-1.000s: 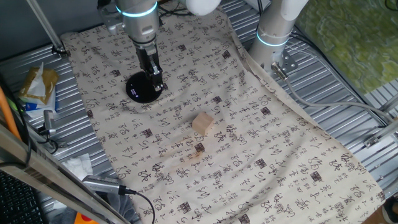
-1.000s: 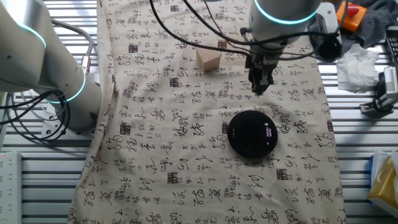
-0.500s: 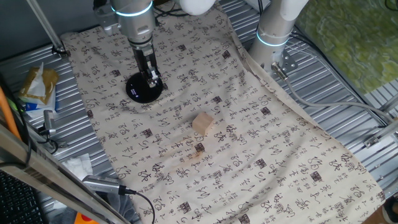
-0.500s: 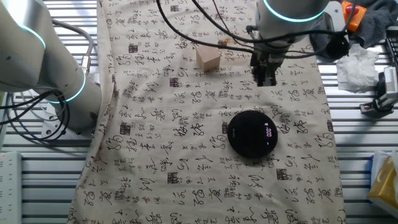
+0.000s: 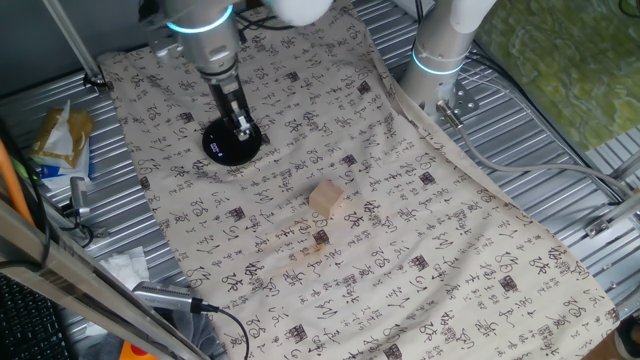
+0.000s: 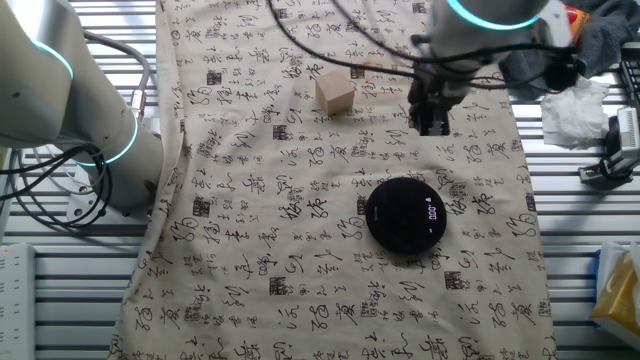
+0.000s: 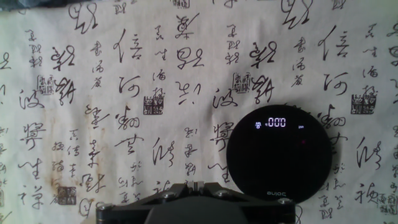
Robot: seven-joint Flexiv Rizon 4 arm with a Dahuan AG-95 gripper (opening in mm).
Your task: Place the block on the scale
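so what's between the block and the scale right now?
Only printed cloth lies between the block and the scale in both fixed views. The gripper hangs off to one side of that stretch.

One block (image 5: 326, 198), one scale (image 5: 229, 142), one printed cloth (image 5: 400, 230), and two robot arms (image 5: 447, 40).

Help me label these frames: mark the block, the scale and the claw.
block (image 6: 335, 94), the other fixed view, top face.
scale (image 7: 278, 157), hand view, middle of the black disc.
claw (image 6: 432, 124), the other fixed view, between the fingertips.
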